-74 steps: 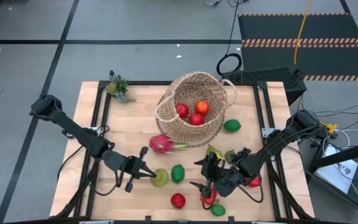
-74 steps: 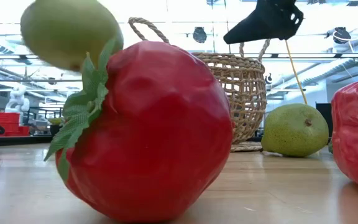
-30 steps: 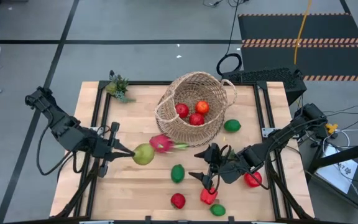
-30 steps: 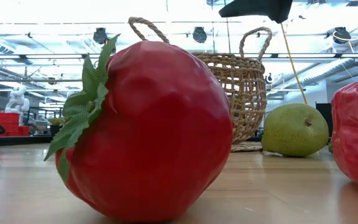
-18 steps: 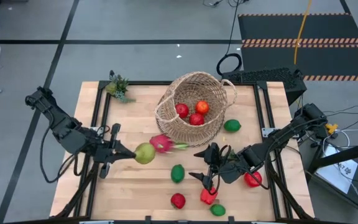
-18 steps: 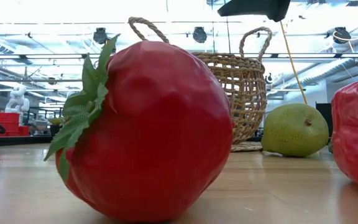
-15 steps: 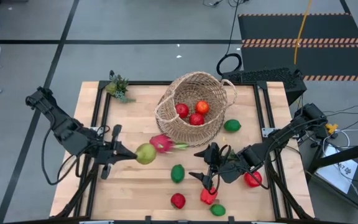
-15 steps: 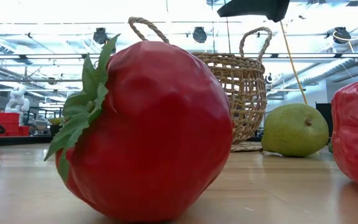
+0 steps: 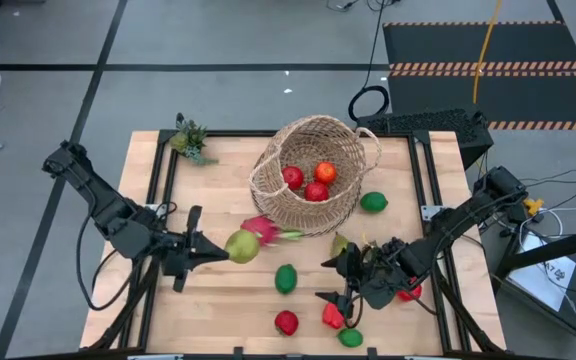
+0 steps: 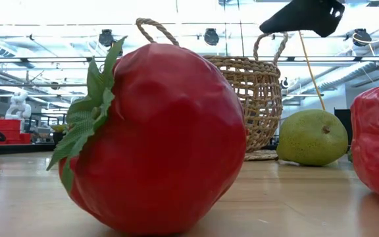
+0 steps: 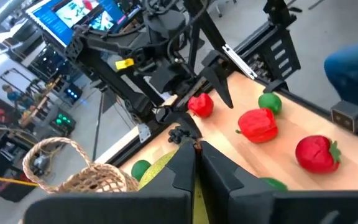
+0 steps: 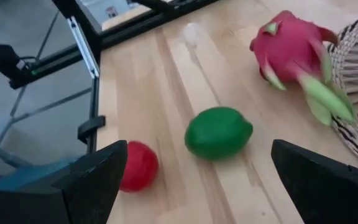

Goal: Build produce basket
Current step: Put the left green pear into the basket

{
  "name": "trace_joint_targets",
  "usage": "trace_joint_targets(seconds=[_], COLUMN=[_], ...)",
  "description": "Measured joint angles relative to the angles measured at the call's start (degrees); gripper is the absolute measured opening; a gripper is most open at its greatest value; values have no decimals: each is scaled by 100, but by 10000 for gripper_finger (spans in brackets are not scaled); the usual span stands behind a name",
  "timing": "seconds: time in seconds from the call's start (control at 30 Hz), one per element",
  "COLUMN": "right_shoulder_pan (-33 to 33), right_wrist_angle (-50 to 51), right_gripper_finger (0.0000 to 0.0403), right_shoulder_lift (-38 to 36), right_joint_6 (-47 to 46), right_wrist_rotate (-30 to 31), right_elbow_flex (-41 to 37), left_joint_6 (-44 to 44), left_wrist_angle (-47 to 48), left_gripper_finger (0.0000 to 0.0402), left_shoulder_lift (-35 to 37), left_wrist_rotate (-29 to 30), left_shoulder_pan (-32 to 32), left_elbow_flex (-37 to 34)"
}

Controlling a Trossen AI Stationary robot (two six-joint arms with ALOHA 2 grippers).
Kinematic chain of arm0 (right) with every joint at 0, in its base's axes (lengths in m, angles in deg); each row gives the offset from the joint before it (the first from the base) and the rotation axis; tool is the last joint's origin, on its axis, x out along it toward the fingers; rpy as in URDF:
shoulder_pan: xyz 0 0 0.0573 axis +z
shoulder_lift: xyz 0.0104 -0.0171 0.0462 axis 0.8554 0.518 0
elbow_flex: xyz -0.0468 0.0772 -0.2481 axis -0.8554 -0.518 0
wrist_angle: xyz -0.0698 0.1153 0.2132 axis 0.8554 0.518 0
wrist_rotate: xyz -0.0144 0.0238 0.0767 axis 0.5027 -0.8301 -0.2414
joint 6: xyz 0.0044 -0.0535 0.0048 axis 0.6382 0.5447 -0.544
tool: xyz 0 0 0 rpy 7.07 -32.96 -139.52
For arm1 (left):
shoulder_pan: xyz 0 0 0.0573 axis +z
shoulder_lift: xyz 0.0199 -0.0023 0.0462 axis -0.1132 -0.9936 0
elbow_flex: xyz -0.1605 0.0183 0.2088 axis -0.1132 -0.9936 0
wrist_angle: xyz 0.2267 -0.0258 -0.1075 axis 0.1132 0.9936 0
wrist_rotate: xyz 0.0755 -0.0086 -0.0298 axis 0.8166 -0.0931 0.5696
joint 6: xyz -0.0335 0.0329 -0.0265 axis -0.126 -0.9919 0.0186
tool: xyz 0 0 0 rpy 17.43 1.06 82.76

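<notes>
The tan wicker basket (image 9: pixel 313 175) stands upright at the table's far middle, with three red fruits (image 9: pixel 310 181) inside. My left gripper (image 9: pixel 223 249) is shut on a yellow-green pear (image 9: pixel 242 246) just left of the pink dragonfruit (image 9: pixel 263 231), which lies against the basket. My right gripper (image 9: pixel 326 280) hovers open near the table's near right. Its wrist view shows a green lime (image 12: pixel 218 132) and a red fruit (image 12: pixel 138 165) ahead. A red pepper (image 9: pixel 333 315) lies just nearer than its fingers and a pear (image 9: pixel 343 243) just beyond them. My left gripper pinches the yellow-green pear (image 11: pixel 159 169) between its two fingers (image 11: pixel 182 167). It comes in level from the table's left. The pear sticks out past the fingertips toward the basket and is lifted clear of the table.
A small green spiky plant (image 9: pixel 189 139) stands at the far left corner. Limes lie right of the basket (image 9: pixel 373 202) and at the near edge (image 9: pixel 350 338). A big red fruit (image 10: pixel 156 138) fills the low view. Bare wood lies on the table's left half (image 9: pixel 193 190).
My left gripper, still shut on the pear, has carried it slightly toward the table's right, closer to the dragonfruit and basket. My right gripper has shifted toward the near right, uncovering the pear that lay beneath it; it has stayed open.
</notes>
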Motion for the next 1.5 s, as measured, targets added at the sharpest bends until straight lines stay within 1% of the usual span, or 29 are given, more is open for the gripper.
trace_joint_targets(seconds=[0.1, 0.2, 0.43, 0.57, 0.77, 0.9, 1.1, 1.23, 1.4, 1.5], right_shoulder_pan=[-84, -116, -212, -219, -228, -226, -259, -314, -352, -352], right_wrist_angle=[-12, 18, 7, 5, 7, 7, 9, 9, 9, 9], right_gripper_finger=[391, 391, 391, 391, 391, 391, 391, 391, 391, 391], right_shoulder_lift=[-26, -26, -28, -28, -28, -28, -28, -28, -28, -28], right_joint_6=[-11, -50, -59, -65, -370, -386, -203, -171, -130, -36], right_wrist_rotate=[7, 1, 136, 150, 158, 161, 161, 157, 149, 148], right_elbow_flex=[0, 0, 0, 0, 0, 0, 0, 0, 0, 0], left_joint_6=[-313, -742, -1963, -2733, -3418, -3591, -3607, -3607, -3605, -3605], left_wrist_angle=[5, -16, -137, -157, -294, -289, -292, -297, -298, -296], left_gripper_finger=[16, 6, 14, 5, 13, 5, 12, 5, 13, 6], left_shoulder_lift=[-62, -108, -354, -570, -843, -931, -937, -939, -937, -937], left_wrist_rotate=[-2, 0, 22, 124, 247, 243, 243, 241, 233, 234], left_shoulder_pan=[2, 0, -61, -118, -129, -129, -133, -213, -295, -393], left_elbow_flex=[0, 0, 0, 0, 0, 0, 0, 0, 0, 0])
